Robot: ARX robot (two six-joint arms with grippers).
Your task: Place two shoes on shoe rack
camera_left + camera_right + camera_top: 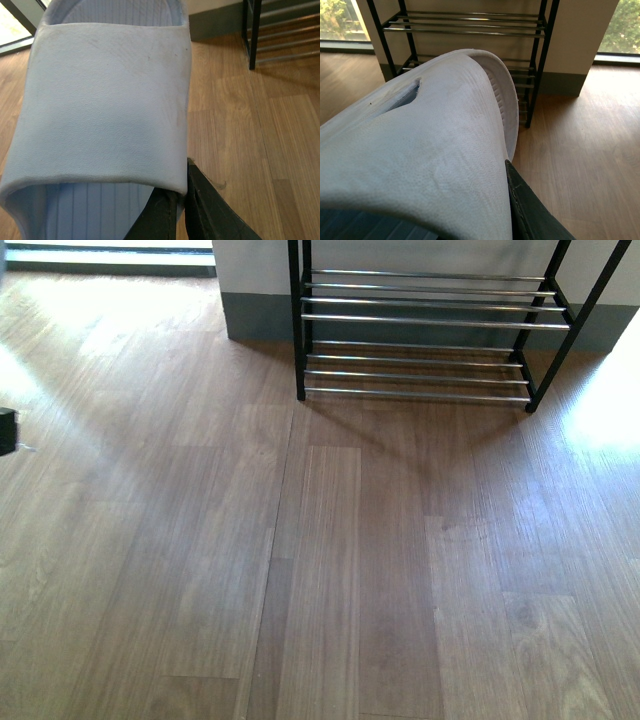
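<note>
Each gripper holds one pale blue slide sandal. My left gripper is shut on the strap edge of a sandal that fills most of the left wrist view. My right gripper is shut on the other sandal, its strap bulging toward the camera. The shoe rack, with a black frame and chrome bars, stands against the wall at the far end of the floor and holds no shoes in the front view. It shows again as the rack beyond the right sandal. Only a small part of my left arm shows in the front view.
Wood plank floor stretches from me to the rack. A white wall with a grey skirting stands behind the rack. A small dark part of my left arm shows at the left edge. Windows flank the wall.
</note>
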